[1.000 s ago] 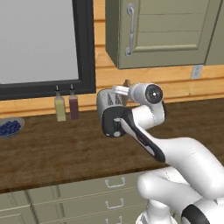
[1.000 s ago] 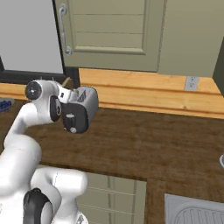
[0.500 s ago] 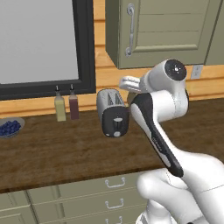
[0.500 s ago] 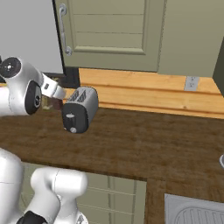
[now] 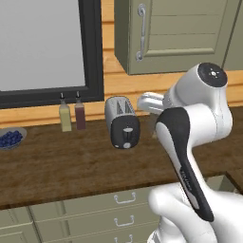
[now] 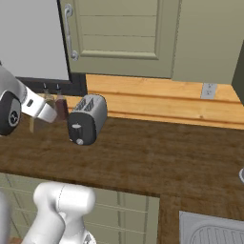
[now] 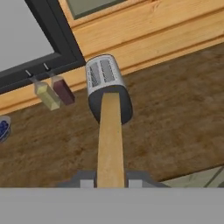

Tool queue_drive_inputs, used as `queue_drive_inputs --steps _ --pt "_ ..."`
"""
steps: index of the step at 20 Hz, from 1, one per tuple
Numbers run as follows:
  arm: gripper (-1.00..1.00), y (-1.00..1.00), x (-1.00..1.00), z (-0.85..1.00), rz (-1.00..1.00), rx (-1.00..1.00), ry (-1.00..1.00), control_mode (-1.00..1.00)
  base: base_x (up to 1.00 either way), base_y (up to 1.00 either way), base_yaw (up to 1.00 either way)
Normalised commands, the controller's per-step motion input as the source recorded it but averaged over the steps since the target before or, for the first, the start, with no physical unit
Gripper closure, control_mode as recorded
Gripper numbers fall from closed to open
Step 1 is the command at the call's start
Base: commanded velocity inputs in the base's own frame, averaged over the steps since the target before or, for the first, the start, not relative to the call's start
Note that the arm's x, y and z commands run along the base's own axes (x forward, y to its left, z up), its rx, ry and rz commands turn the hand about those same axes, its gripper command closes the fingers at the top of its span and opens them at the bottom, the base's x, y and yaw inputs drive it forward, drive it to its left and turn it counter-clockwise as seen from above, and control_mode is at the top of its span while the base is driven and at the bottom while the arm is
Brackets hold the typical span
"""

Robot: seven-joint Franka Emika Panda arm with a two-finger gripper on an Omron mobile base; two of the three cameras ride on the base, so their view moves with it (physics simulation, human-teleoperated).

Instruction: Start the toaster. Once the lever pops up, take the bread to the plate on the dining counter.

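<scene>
Two toaster slots — empty | fingers clamp bread edge-on

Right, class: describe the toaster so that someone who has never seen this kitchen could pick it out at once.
Find the wooden counter below the black-framed window. Right of two small bottles stands the toaster: silver, rounded, two-slotted, with a black end panel, unlike the slim bottles.

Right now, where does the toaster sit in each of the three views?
Left base view: toaster at centre, on the counter.
Right base view: toaster left of centre.
Hand view: toaster upper middle, behind the bread.
Shared landmark: the two bottles beside it.
</scene>
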Motion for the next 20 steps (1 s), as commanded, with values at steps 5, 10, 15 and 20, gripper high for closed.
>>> queue_drive_inputs --steps 5,10,15,20 --pt "1.00 0.00 -0.34 0.00 0.00 0.00 0.02 -1.00 0.00 0.00 0.00" --pt "1.00 0.00 -0.07 0.00 0.00 0.00 0.00 1.00 -0.69 0.04 0.01" --pt "1.00 0.00 0.00 0.00 0.00 0.00 0.00 1.00 -0.58 0.73 0.42" --pt "1.00 0.00 0.00 0.00 0.00 0.00 0.00 1.00 0.00 0.75 0.82"
